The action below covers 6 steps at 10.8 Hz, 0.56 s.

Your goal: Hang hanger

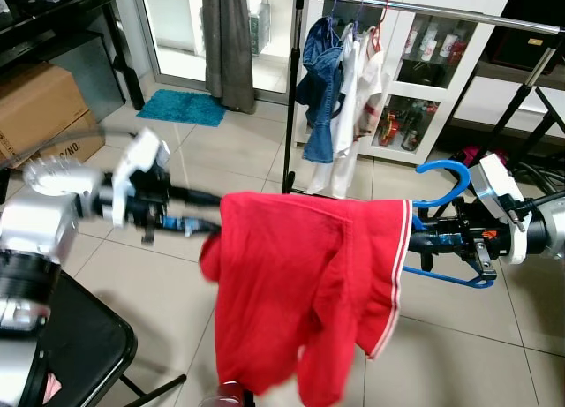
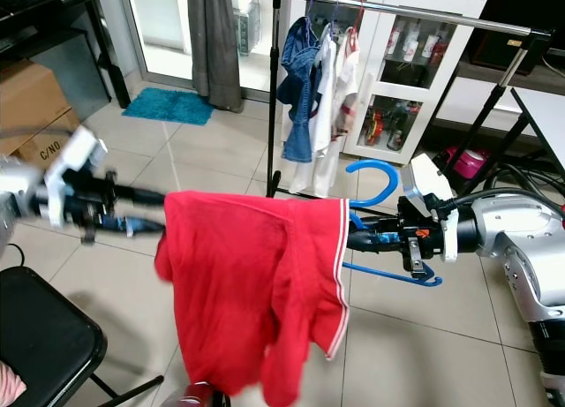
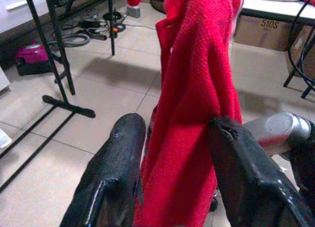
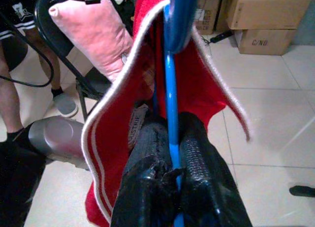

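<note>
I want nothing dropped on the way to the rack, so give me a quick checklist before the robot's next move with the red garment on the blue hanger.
1. Right gripper clamped on the blue plastic hanger: ok.
2. Red knit garment with white trim draped over the hanger: ok, though it hangs bunched.
3. Left gripper fingers on either side of the red cloth: ok; firm pinch: cannot tell.
4. Hanger hook free of cloth: ok, it curves up clear.
5. Room on the metal clothes rail beside the hung clothes: ok.
6. Hook within reach of the rail: not ok, the rail stands farther back.
</note>
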{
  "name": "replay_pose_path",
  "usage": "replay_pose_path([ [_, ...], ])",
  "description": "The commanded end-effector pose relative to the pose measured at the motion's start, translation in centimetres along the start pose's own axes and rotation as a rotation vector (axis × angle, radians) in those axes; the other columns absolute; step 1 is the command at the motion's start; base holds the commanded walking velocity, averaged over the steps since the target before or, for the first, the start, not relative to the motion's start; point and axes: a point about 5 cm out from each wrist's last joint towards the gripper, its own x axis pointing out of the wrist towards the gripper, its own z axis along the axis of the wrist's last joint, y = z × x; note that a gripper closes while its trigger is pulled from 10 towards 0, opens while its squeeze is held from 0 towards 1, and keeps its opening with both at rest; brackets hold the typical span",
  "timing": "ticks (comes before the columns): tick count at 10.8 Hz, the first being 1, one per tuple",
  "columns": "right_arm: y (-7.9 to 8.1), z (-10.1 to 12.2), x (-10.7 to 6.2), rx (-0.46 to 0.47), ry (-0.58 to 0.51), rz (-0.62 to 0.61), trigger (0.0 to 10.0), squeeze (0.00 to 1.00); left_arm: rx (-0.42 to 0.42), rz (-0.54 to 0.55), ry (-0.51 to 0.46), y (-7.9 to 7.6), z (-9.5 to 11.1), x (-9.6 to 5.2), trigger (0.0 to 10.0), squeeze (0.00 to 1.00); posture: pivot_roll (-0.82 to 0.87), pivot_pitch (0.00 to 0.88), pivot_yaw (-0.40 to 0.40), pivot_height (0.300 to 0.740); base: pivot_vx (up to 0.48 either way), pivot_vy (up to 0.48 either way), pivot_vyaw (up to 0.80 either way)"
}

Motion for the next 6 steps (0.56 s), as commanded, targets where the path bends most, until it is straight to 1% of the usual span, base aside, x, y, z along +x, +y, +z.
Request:
replay_pose_path([
  [1,-0.2,1.2,-0.1,-0.056,-0.012,0.012,10.0,0.00,0.040,0.002,0.044,-0.1,0.3,-0.3,10.0,0.00,0.02,0.000,0.006,0.740,0.000,0.000,0.00],
  [2,-0.1,1.3,0.0,-0.058,-0.013,0.016,10.0,0.00,0.032,0.008,0.078,-0.1,-0.3,-0.4,10.0,0.00,0.02,0.000,0.006,0.740,0.000,0.000,0.00],
  [3,-0.1,1.4,0.0,-0.059,-0.015,0.019,10.0,0.00,0.032,0.010,0.078,-0.2,-0.5,-0.4,10.0,0.00,0.02,0.000,0.007,0.740,0.000,0.000,0.00],
  [5,0.0,1.7,0.1,-0.065,-0.021,0.027,10.0,0.00,0.032,-0.002,0.080,-0.3,-0.7,-0.1,10.0,0.00,0.02,0.000,0.007,0.740,0.000,0.000,0.00],
  [6,0.1,1.9,0.2,-0.069,-0.025,0.032,10.0,0.00,0.034,0.008,0.073,0.0,-0.9,0.4,10.0,0.00,0.02,0.000,0.007,0.740,0.000,0.000,0.00],
])
